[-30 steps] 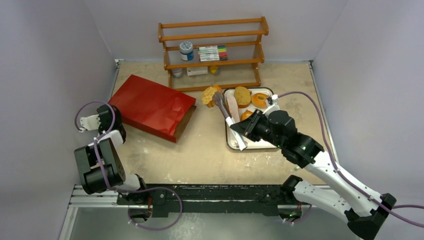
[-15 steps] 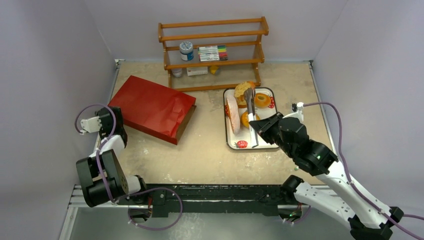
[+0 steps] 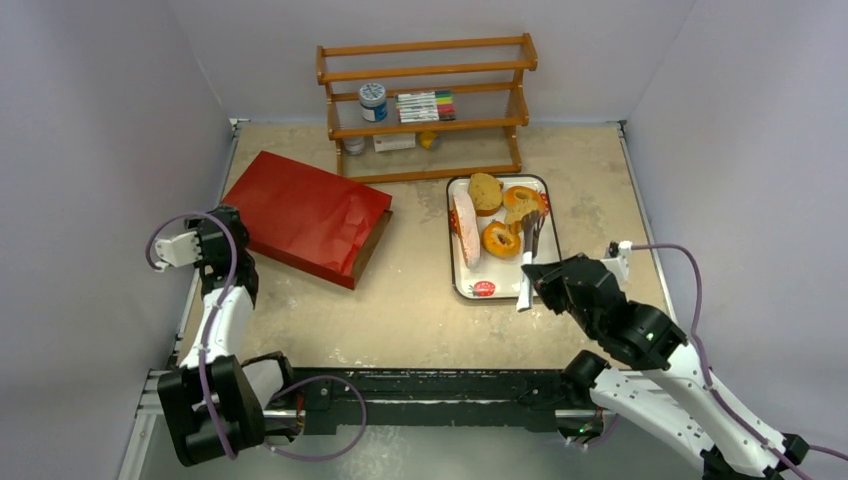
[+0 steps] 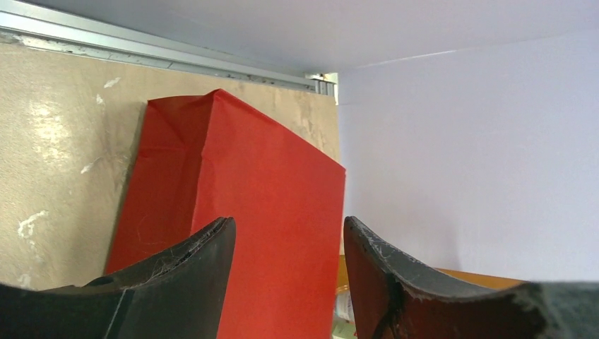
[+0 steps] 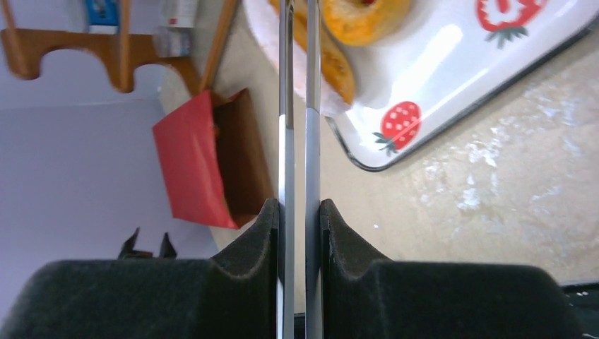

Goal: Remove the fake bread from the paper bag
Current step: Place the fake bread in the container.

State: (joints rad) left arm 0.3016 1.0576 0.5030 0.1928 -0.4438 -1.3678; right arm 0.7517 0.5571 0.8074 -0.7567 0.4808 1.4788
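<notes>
Right tool [image 5: 299, 224] clamped on tongs [image 3: 527, 262], tips over tray [image 3: 497, 291], likely setting bread [image 3: 521, 200] down. Left tool [image 4: 288, 236] open, empty, moving by closed end of paper bag [image 3: 305, 212].

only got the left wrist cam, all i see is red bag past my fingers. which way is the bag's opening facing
Observer: The bag lies flat on the table. Its open end faces right, toward the tray. Your left hand is open, by the closed end.
Operator: ok, any bread out yet
Observer: Yes. Several bread pieces lie on the tray, and the right hand is shut on a pair of tongs with their tips over them.
</notes>
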